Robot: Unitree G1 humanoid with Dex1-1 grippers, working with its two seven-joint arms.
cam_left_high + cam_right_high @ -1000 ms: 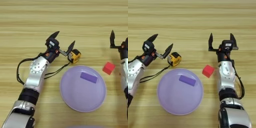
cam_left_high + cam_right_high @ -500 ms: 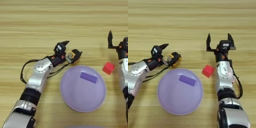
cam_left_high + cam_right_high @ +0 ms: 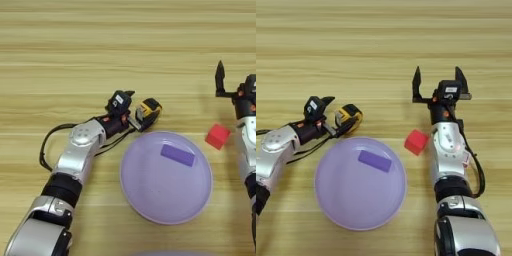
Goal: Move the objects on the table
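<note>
The left gripper (image 3: 134, 107) lies low on the table, its two black fingers set around the yellow-and-black tape measure (image 3: 148, 111), one finger above it and one running under its near side, touching the case; whether they are pressed tight on it I cannot tell. A white tag sits on the gripper's black housing, its writing too small to read. The tape measure rests on the wood just beyond the upper left rim of the purple plate (image 3: 150, 210).

The right gripper (image 3: 438, 85) stands upright farther back on the right, its two fingers spread wide with nothing between them. A small white tag shows on its housing too, unreadable. The right eye view shows both of its fingers; the left eye view catches only one finger at the picture's edge.

One red cube (image 3: 416, 142) sits on the wooden table (image 3: 100, 45) between the plate and the right arm, just beside the forearm. One flat purple block (image 3: 178, 154) lies in the plate, in its upper half. There are two plates (one shows only its rim at the bottom edge of the left eye view), one cube, one block and one tape measure.
</note>
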